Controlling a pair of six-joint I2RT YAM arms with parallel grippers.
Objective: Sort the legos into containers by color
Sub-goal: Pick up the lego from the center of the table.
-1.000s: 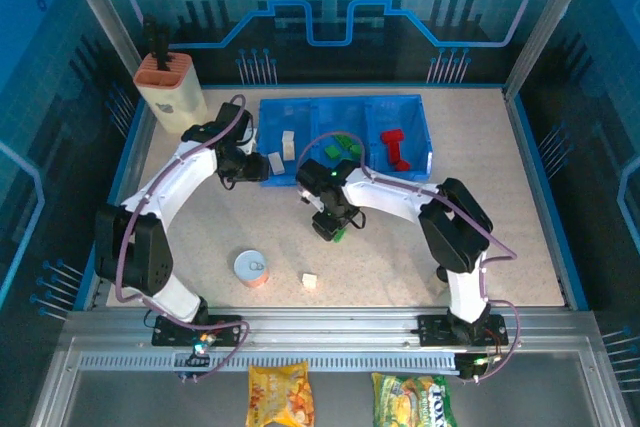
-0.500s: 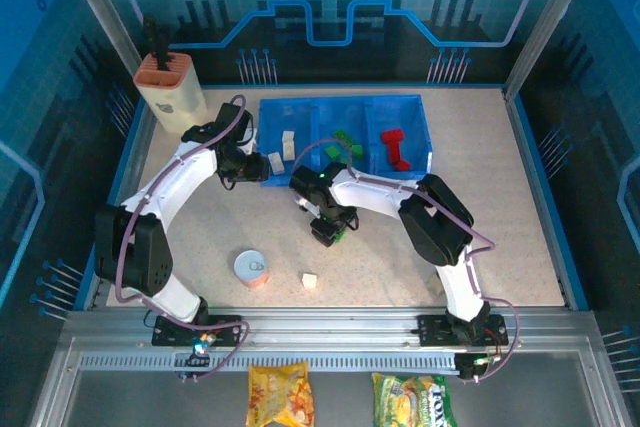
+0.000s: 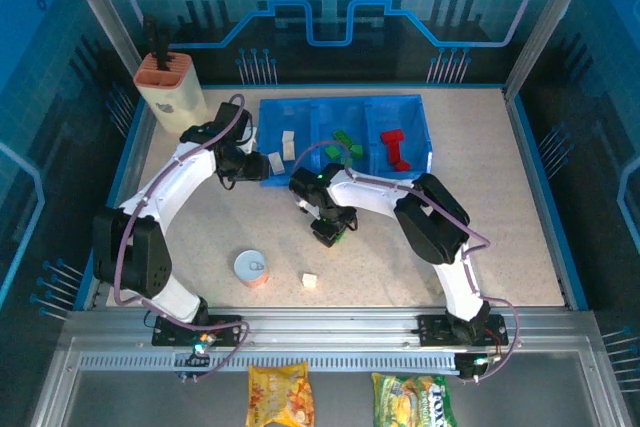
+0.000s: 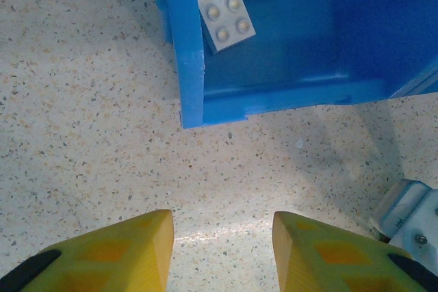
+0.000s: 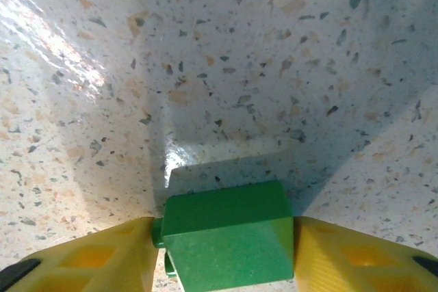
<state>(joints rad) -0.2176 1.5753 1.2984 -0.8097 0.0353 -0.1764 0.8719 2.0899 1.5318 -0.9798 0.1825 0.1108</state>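
legos are partly sorted: in the blue three-compartment tray the white bricks lie in the left compartment, green bricks in the middle one and red bricks in the right one. the step in hand is the pick of one green lego brick out on the bench, a little in front of the tray's middle. the right gripper is down over it, its yellow fingers around two opposite sides of the brick — not yet closed on it, as far as the wrist view shows. whether the brick is off the bench i cannot tell; its shadow falls close under it. the left gripper hangs near the tray's front left corner, jaws apart with nothing between them but speckled bench.

next, i judge, the right arm needs to close on the brick and raise it straight up, high enough to pass the tray's front wall, carry it over the middle compartment and let go there among the other green ones. one finger is at the studded face, so a slow lift would guard against the brick twisting out. the left arm stands close to that path, so the two should keep apart. after that, one cream brick waits on the bench near the silver can — a job for the left compartment.
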